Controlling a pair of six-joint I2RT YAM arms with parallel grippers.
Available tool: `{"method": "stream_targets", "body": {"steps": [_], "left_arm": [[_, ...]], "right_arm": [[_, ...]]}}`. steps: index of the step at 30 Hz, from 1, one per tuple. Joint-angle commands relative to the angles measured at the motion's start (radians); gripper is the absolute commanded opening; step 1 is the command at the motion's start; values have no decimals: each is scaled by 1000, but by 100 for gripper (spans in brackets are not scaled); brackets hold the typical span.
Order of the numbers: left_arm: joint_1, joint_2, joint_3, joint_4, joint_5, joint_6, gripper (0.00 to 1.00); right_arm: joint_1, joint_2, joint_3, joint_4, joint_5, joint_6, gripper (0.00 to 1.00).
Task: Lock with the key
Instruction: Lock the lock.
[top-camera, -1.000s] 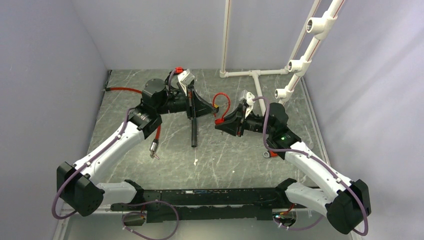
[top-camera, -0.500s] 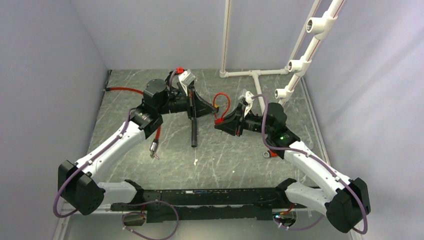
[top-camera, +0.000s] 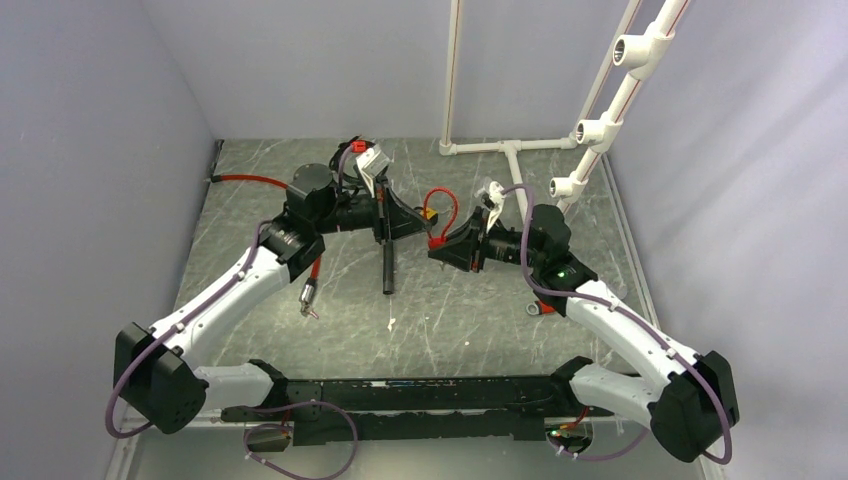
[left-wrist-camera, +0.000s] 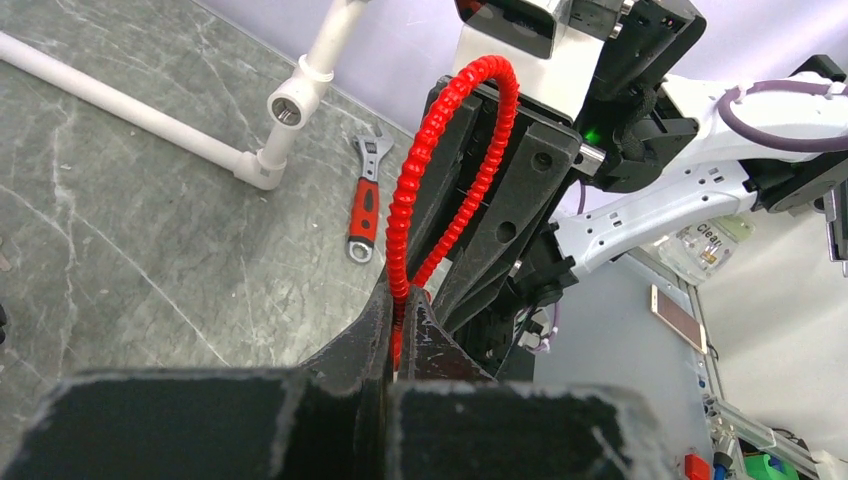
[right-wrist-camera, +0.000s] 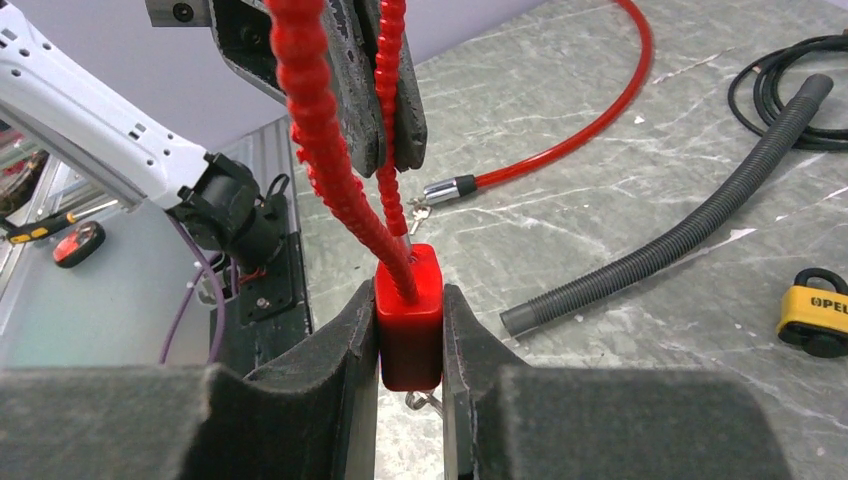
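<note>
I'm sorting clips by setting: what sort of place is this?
Probably a robotics lab test cell: plain walls box in a marble-patterned tabletop, a white PVC pipe frame stands at the back, and props lie about: an adjustable wrench, a yellow padlock.

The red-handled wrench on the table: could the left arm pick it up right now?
Probably not. The left gripper is shut on the red ribbed cable, so it is occupied, and the right arm stands between it and the wrench, which lies beyond.
</note>
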Motion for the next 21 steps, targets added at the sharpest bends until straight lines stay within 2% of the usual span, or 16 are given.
{"method": "stream_targets", "body": {"steps": [1,12,21], "left_arm": [[-36,-9,-47,-35,56,17,0],[-62,-15,-95,-98,28,80,0],[-52,-20,-120,-186,-13,28,0]], "right_arm": [[-6,7,58,151,3,-22,0],[-6,46,138,183,52,-25,0],[-6,-2,129,200,81,-87,0]]}}
